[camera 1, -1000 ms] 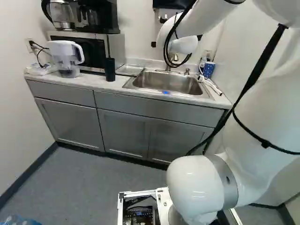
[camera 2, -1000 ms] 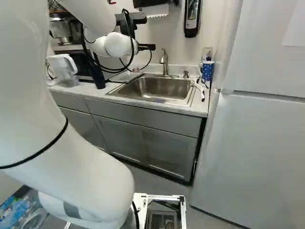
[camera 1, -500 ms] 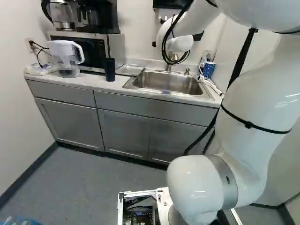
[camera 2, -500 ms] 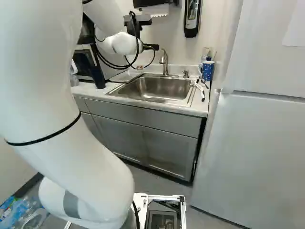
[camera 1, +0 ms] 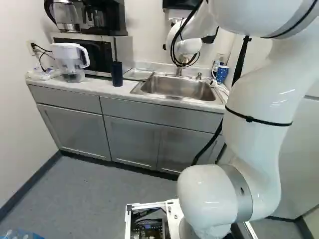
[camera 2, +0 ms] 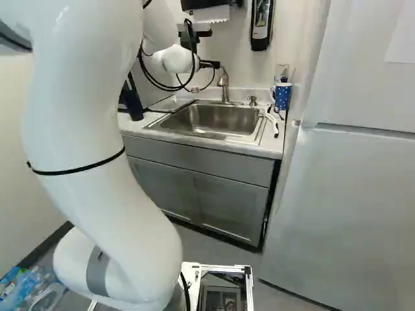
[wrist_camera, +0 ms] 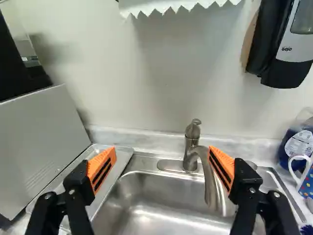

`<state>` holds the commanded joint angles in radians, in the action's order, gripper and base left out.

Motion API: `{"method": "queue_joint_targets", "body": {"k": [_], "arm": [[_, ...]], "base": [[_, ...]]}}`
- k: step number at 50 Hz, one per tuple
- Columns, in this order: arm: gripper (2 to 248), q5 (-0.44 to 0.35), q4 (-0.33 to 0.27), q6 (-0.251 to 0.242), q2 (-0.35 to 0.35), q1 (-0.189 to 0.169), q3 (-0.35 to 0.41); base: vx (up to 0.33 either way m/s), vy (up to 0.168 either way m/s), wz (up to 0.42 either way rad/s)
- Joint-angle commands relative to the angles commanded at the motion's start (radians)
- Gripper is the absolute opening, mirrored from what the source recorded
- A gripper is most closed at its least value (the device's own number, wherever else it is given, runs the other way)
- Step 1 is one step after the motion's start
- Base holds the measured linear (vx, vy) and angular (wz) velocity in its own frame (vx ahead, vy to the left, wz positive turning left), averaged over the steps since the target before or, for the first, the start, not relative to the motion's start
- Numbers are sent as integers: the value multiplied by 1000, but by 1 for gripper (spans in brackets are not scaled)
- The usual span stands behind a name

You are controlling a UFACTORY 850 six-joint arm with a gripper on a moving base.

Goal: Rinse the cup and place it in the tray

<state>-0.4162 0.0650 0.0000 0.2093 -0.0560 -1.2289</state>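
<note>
Hangs by the sink (wrist_camera: 146, 203) with gripper (camera 2: 209, 64) spread wide, holding the orange pads (wrist_camera: 101, 167) well apart. Shows a blue spotted cup (camera 2: 282, 96) on the counter (camera 2: 262, 150), right of the sink, seemingly upright. Shows, too, a tray (wrist_camera: 121, 166) left of the sink, beside the microwave (camera 1: 92, 51)

Brushed metal sink (wrist_camera: 146, 191), glossy white arm (camera 2: 84, 103), matt grey cabinets (camera 1: 130, 142)

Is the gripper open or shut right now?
Open. In the wrist view, the gripper has its two orange pads standing wide apart, with nothing held between them.
</note>
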Motion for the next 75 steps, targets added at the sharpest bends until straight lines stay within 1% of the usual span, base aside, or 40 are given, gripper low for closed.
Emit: {"method": "queue_joint_targets", "body": {"k": [20,55,67,75], "arm": [[247,33,0,0,106,-9,-120],[247,117,0,0,294,-10,-344],[247,119,0,0,358,-12,-425],[247,97,0,0,365,-12,-434]], "base": [[0,0,0],[0,0,0],[0,0,0],[0,0,0]]}}
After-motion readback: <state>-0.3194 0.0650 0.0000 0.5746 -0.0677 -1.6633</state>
